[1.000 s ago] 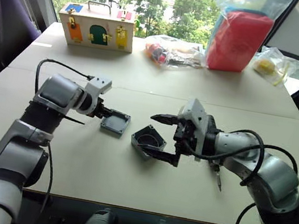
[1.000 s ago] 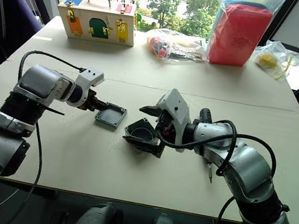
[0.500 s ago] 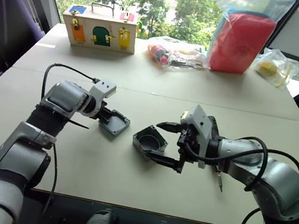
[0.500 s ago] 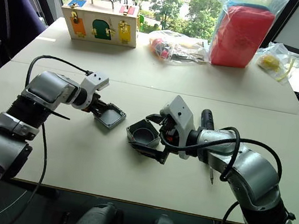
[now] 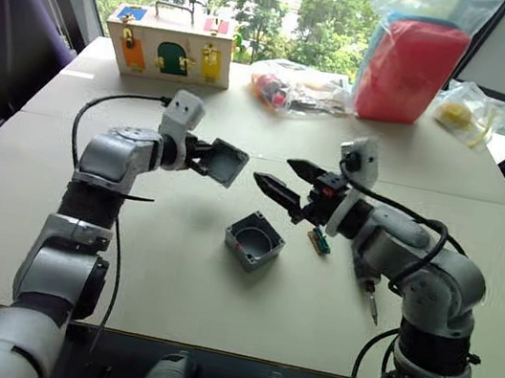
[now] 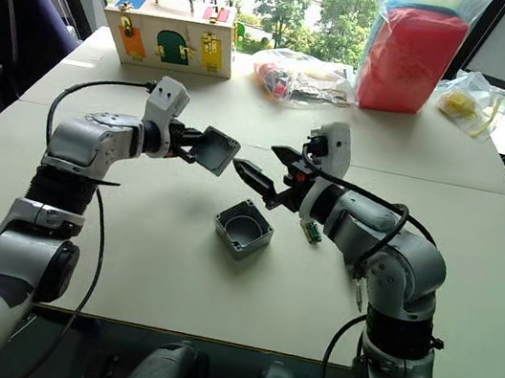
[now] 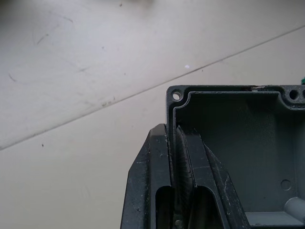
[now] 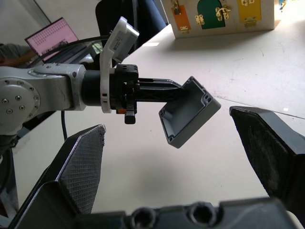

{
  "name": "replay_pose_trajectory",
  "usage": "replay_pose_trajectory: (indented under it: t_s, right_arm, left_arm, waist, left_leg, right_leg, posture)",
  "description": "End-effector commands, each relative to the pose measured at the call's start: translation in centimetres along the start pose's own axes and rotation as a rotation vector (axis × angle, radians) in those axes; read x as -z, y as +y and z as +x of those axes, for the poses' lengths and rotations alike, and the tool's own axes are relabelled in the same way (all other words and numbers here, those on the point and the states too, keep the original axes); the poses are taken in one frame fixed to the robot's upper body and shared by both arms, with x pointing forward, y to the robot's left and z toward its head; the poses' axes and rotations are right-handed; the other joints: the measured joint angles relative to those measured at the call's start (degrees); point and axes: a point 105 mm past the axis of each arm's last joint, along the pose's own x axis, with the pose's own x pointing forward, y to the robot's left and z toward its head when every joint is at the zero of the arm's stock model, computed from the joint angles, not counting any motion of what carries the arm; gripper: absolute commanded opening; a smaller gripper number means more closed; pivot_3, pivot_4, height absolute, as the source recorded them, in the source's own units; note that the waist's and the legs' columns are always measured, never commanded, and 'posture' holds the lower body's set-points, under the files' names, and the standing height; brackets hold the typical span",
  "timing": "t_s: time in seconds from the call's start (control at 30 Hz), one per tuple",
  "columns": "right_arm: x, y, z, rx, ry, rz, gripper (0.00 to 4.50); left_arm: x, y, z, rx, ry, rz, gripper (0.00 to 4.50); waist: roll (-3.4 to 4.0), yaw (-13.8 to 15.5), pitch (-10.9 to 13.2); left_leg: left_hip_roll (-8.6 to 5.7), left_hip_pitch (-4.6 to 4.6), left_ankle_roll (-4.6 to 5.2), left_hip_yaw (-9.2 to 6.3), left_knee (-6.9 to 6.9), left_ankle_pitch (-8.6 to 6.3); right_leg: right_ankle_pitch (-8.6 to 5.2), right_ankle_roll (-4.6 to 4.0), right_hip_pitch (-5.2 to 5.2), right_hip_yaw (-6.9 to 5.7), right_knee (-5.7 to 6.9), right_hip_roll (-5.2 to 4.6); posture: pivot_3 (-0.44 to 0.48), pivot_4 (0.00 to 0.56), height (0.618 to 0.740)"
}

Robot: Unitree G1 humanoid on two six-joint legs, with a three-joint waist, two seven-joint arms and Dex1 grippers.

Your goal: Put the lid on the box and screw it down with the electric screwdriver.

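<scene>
On the far left of the table (image 5: 167, 291) stands a wooden box (image 5: 168, 42) with coloured doors, well away from the work. The left gripper (image 5: 202, 155) is raised above the table, its 2 fingers pinching one wall of the lid (image 5: 226, 162), which hangs tilted in the air with its hollow side turned toward the right arm. Below and between the arms, the box (image 5: 253, 240) sits open on the table, recess up, held by nothing. The right gripper (image 5: 284, 183) hovers just beside the lid, fingers spread and empty, pointing at it. A small green piece (image 5: 320, 241) lies near the box. The screwdriver (image 5: 366, 291) lies behind the right forearm, partly hidden.

The step in hand looks like handing the lid to the right gripper. Next, the lid must be turned hollow side down, squared with the box rim and lowered on.
</scene>
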Motion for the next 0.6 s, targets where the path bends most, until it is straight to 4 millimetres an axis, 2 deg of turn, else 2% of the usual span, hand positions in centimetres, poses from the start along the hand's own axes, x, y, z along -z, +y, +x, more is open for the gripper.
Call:
replay_pose_trajectory:
  t_s: [0.03, 0.27, 0.37, 0.6]
  right_arm:
    - [-2.2, -1.0, 0.5, 0.037, -0.090, 0.060, 4.50]
    - [-2.9, -2.4, 1.1, 0.061, -0.118, 0.107, 4.50]
    - [-3.5, -2.6, 1.0, 0.052, -0.144, 0.135, 4.50]
    - [-3.4, -2.4, 0.8, 0.041, -0.143, 0.137, 4.50]
  left_arm:
    - [-6.3, -2.4, -0.9, 0.067, -0.292, 0.023, 0.06]
    - [-6.5, -5.5, -1.1, 0.153, -0.367, 0.016, 0.06]
    - [-5.8, -5.6, -1.0, 0.155, -0.350, 0.026, 0.06]
    - [-5.3, -5.5, -1.0, 0.162, -0.339, 0.019, 0.06]
  waist:
    - [0.00, 0.0, 0.0]
    - [0.01, -0.6, 0.0]
    - [0.01, -1.0, 0.0]
    - [0.01, -1.3, 0.0]
  left_leg:
    - [0.00, -0.01, 0.00, 0.02, 0.00, 0.00]
    - [-0.03, 0.00, 0.01, 0.05, -0.01, 0.01]
    - [-0.02, 0.00, 0.01, 0.05, -0.01, 0.01]
    - [-0.01, 0.00, 0.02, 0.04, -0.03, 0.01]
  right_leg:
    - [0.00, 0.01, -0.02, 0.00, 0.00, 0.00]
    - [0.00, 0.01, -0.01, -0.01, 0.06, 0.07]
    - [0.00, 0.01, -0.01, 0.00, 0.08, 0.13]
    - [0.00, 0.01, 0.00, 0.00, 0.10, 0.24]
  posture:
    - [0.000, 0.150, 0.740]
    - [0.000, 0.150, 0.740]
    - [0.000, 0.150, 0.740]
    - [0.000, 0.150, 0.740]
